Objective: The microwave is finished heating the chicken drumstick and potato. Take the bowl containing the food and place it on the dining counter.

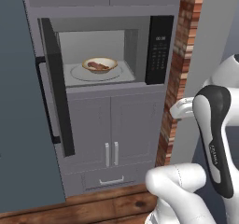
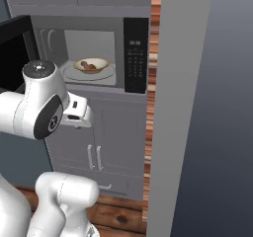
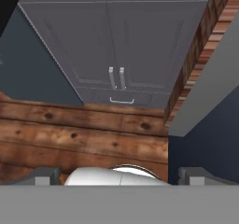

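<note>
Hand faces plank floor; round cream bowl on glass disc.

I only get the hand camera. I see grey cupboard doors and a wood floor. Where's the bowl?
Observer: The bowl sits inside the microwave, above those cupboard doors you see.
Operator: Is the microwave door shut?
Observer: No, the door is swung wide open to the left.
Operator: Is there food in the bowl?
Observer: Yes, reddish-brown food lies in it, and the bowl rests on a clear glass turntable.
Operator: Is the arm close to it?
Observer: Not yet; the arm is folded low in front of the cabinets, below the microwave opening.
</note>
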